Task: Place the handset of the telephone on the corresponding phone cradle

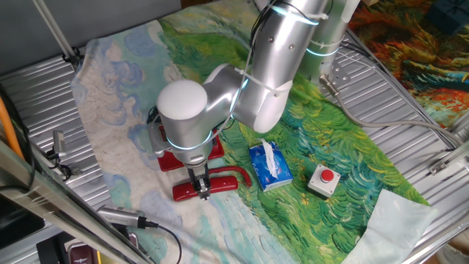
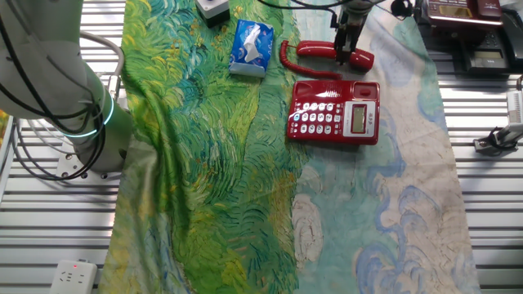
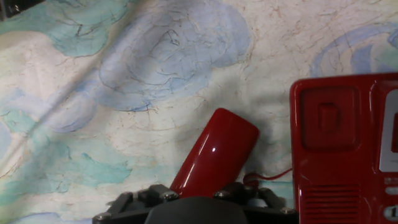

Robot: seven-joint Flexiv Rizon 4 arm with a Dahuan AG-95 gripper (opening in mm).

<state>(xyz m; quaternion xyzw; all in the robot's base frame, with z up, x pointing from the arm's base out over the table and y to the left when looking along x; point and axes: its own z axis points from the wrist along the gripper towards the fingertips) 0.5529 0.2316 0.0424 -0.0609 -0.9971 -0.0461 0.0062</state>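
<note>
The red handset [image 1: 223, 180] [image 2: 319, 50] [image 3: 214, 155] lies on the painted cloth beside the red telephone [image 2: 333, 113] [image 3: 348, 155], roughly parallel to its near edge. My gripper [image 1: 202, 189] [image 2: 347, 54] reaches straight down onto the handset's keypad-free end and looks shut on it; the fingertips are hidden in the hand view. The phone cradle [image 3: 326, 124] [image 2: 335, 88] is the recessed strip facing the handset, and nothing lies in it. The arm hides most of the telephone [image 1: 167, 158] in one fixed view. A thin red cord [image 2: 285, 57] curls from the handset's other end.
A blue tissue pack [image 1: 270, 166] [image 2: 251, 45] lies right beside the handset's far end. A small grey box with a red button [image 1: 325, 180] [image 2: 214, 7] sits beyond it. The cloth [image 2: 212, 163] covers a ribbed metal table [image 1: 410, 154].
</note>
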